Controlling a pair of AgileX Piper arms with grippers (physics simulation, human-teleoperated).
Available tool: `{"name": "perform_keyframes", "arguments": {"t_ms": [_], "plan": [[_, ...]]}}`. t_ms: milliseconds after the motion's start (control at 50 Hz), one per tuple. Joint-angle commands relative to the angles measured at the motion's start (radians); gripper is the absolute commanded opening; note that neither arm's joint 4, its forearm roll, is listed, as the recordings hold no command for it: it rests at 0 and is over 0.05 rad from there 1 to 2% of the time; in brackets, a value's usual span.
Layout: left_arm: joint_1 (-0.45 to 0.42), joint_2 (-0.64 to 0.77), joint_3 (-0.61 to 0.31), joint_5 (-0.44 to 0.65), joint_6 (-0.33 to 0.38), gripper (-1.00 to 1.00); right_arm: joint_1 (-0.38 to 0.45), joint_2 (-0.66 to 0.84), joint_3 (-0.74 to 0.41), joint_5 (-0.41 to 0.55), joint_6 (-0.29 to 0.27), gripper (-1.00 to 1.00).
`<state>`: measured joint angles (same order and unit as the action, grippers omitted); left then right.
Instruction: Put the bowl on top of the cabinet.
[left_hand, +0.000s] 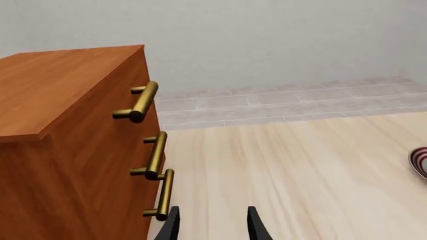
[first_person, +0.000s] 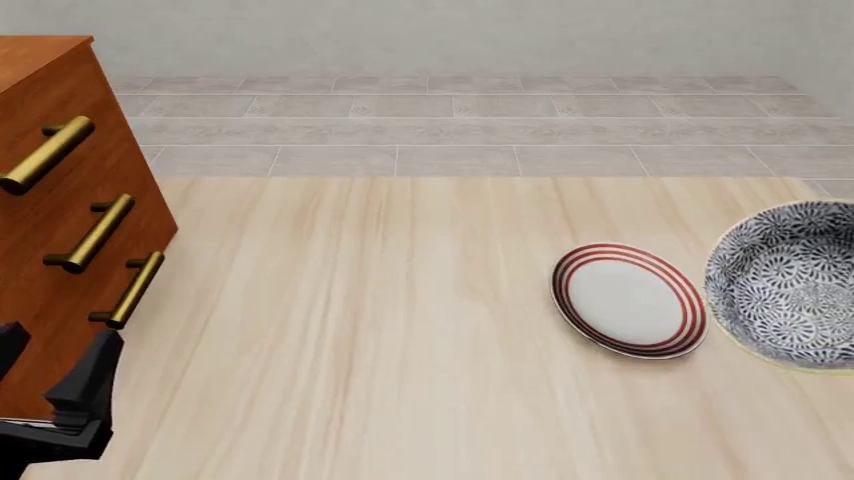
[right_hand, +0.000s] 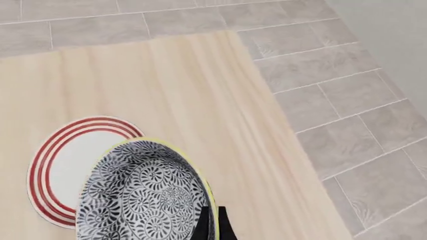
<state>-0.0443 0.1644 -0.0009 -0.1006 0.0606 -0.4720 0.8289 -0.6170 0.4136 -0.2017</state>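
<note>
The bowl (first_person: 794, 280), patterned black and white with a pale rim, hangs tilted at the right edge of the front view, beside the plate. In the right wrist view the bowl (right_hand: 143, 200) overlaps the plate, and my right gripper (right_hand: 211, 226) is shut on its rim. That gripper is out of the front view. The reddish-brown cabinet (first_person: 40, 100) stands at the far left with three brass handles; its flat top (left_hand: 60, 85) is bare. My left gripper (first_person: 51, 365) (left_hand: 212, 227) is open, low beside the cabinet's front, holding nothing.
A flat white plate with red rings (first_person: 627, 300) (right_hand: 67, 165) lies on the wooden table (first_person: 374, 330) left of the bowl; its edge (left_hand: 419, 162) shows in the left wrist view. Grey tiled floor (first_person: 454, 130) lies beyond the table's far edge.
</note>
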Motion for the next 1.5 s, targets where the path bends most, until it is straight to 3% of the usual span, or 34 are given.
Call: {"name": "perform_keyframes", "arguments": {"t_ms": [20,160,220,820,1200,1500], "plan": [[-0.001,0.001,0.000,-0.002,0.000,1.00,0.084,0.003,-0.024,-0.006,0.003,-1.00],[-0.001,-0.002,0.000,-0.002,-0.002,1.00,0.149,0.008,-0.063,0.005,0.001,-1.00],[-0.003,-0.005,0.000,0.001,-0.003,1.00,0.161,0.004,-0.067,-0.006,-0.030,-1.00],[0.009,-0.061,0.001,0.039,-0.016,1.00,0.422,0.120,-0.151,-0.067,0.019,-1.00],[0.007,-0.079,0.000,0.051,-0.017,1.00,0.514,0.173,-0.169,-0.110,0.027,-1.00],[0.009,-0.107,0.000,0.068,-0.022,1.00,0.613,0.239,-0.213,-0.156,-0.003,-1.00]]}}
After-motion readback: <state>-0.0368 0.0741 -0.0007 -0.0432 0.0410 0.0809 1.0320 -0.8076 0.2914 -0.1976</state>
